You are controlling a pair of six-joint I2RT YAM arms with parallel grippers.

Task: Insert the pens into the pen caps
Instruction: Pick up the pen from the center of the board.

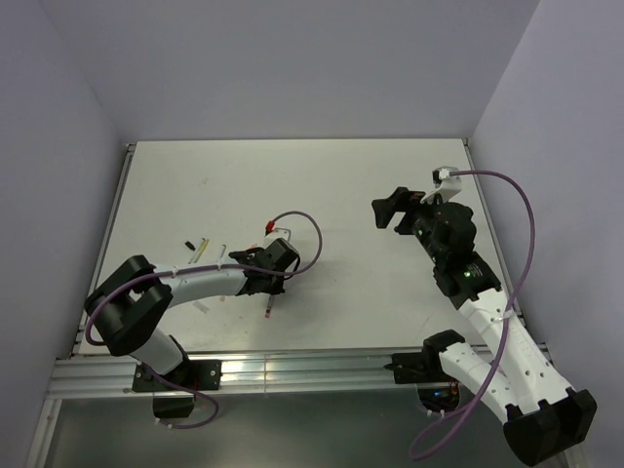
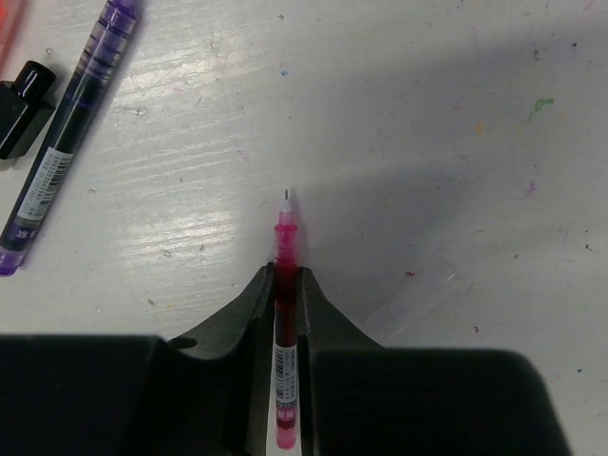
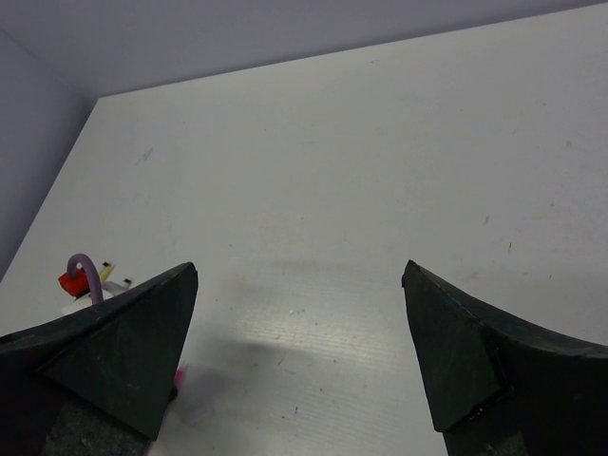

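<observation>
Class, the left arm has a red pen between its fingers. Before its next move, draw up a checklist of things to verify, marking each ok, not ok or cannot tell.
1. Red pen gripped squarely by the left gripper, a finger on each side: ok.
2. Pen's writing tip bare and pointing away from the gripper: ok.
3. Pen lifted off the table: cannot tell.
4. Clear cap within view, right of the pen: ok; which end is open: cannot tell.
5. Right gripper open and empty, free to take a cap: ok.
6. Purple pen and black cap lying apart from the red pen, off to the left: ok.
</observation>
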